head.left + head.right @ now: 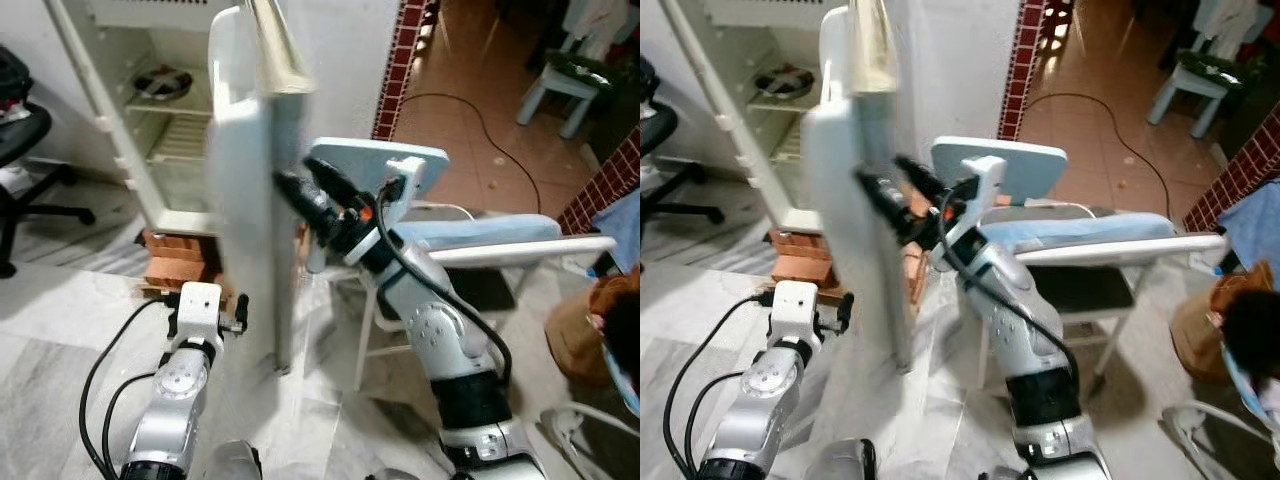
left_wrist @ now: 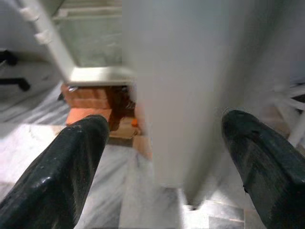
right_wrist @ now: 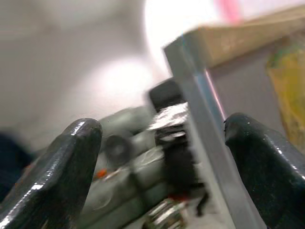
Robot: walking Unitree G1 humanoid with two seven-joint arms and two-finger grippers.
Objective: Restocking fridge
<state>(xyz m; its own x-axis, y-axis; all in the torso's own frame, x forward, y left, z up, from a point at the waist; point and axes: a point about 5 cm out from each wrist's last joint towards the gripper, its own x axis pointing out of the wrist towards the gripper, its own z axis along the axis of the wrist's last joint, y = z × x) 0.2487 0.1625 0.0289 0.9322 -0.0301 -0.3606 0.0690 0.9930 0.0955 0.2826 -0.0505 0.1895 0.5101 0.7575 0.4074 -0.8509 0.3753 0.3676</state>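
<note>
The white fridge (image 1: pixel 110 120) stands open, with bare shelves and one dark bowl (image 1: pixel 165 82) on an upper shelf. Its door (image 1: pixel 245 150) is swung out toward me and shows edge-on, blurred. My right gripper (image 1: pixel 300 185) is raised against the door's right face, fingers open; in the right wrist view its fingers (image 3: pixel 71 162) are spread wide with a panel edge between them. My left arm (image 1: pixel 195 330) is low on the door's left side. In the left wrist view the left gripper (image 2: pixel 162 138) is open with the door's lower edge (image 2: pixel 186 95) between its fingers.
Red bricks (image 1: pixel 175 260) prop up the fridge. A white chair with a blue cushion (image 1: pixel 480 235) stands close on my right. A black office chair (image 1: pixel 20 150) is at the left. A cable (image 1: pixel 490 130) runs over the tiled floor toward a small stool (image 1: pixel 560 85).
</note>
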